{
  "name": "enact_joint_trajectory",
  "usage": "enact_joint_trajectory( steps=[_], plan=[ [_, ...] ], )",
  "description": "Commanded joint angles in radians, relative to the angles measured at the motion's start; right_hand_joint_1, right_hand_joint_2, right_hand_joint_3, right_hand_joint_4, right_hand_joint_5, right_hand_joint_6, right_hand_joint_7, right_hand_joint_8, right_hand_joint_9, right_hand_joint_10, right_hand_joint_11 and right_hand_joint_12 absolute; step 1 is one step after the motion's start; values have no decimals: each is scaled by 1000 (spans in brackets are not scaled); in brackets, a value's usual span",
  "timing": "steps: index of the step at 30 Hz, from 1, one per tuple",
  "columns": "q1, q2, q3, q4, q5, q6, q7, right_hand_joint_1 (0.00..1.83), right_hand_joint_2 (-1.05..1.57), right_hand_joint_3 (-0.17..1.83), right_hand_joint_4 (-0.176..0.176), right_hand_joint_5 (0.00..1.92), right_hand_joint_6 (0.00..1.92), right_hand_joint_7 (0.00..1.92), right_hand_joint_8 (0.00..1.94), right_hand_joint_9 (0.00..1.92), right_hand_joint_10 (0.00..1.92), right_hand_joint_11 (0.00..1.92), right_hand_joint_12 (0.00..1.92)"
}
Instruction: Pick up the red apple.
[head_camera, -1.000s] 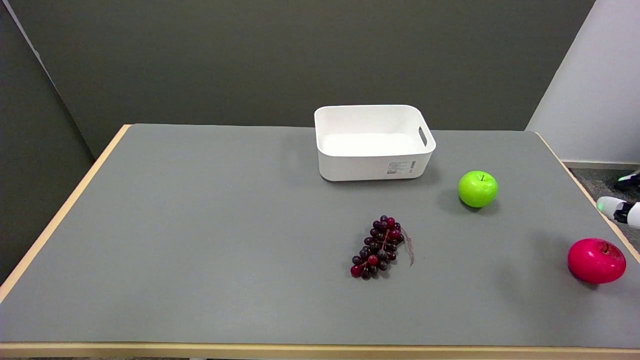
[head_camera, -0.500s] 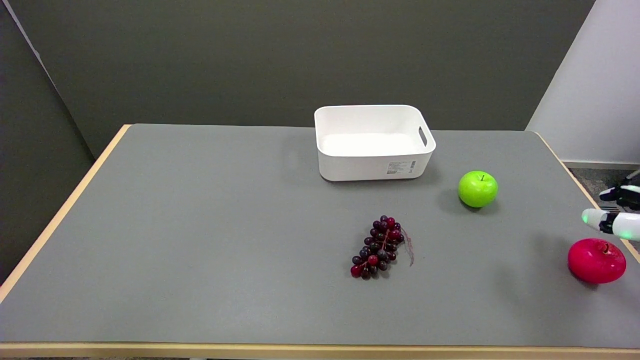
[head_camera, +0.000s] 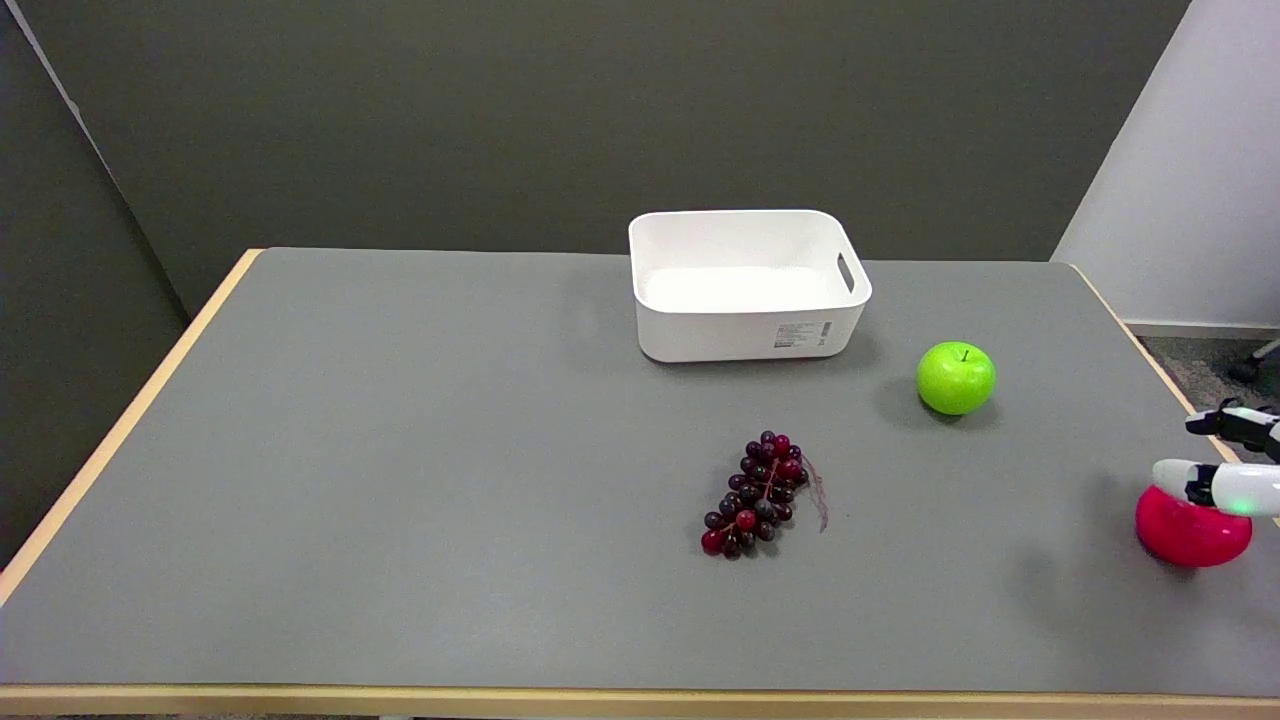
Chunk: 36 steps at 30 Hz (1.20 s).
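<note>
- Presently, item one: red apple, resting on the grey bench at its far right, close to the right edge and towards the near side.
- Item two: right hand, entering at the frame's right border; only a few fingers show, spread apart with nothing between them, so it reads as open and empty. The rest of the hand is cut off.
- Key relation: the apple lies directly below the lowest visible finger, which crosses over its top; whether they touch cannot be told. The apple is round, no long axis to line up with.
- Judgement: the coming move is a short descent and closing of the fingers round the apple.
- Surroundings: green apple well apart, farther back and left; grape bunch mid-bench; white bin at the back.
- Obstructions: nothing stands between hand and apple; the bench edge is near, so a nudge could roll the fruit off.
</note>
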Motion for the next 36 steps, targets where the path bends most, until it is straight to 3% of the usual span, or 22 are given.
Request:
enact_joint_trajectory(
  steps=[1, 25, 36],
  plan=[
    [-2, -3, 6, 4, -3, -68, -32, 243, 536, 878, 71, 144, 370, 160, 279, 84, 585, -1, 1118],
    [2, -3, -33, 14, -13, -119, -48, 268, 523, 909, 73, 104, 363, 130, 278, 69, 595, -1, 1100],
    [5, -3, -34, 24, -16, -139, -70, 361, 559, 874, 54, 117, 330, 147, 262, 76, 579, 0, 1110]
  ],
)
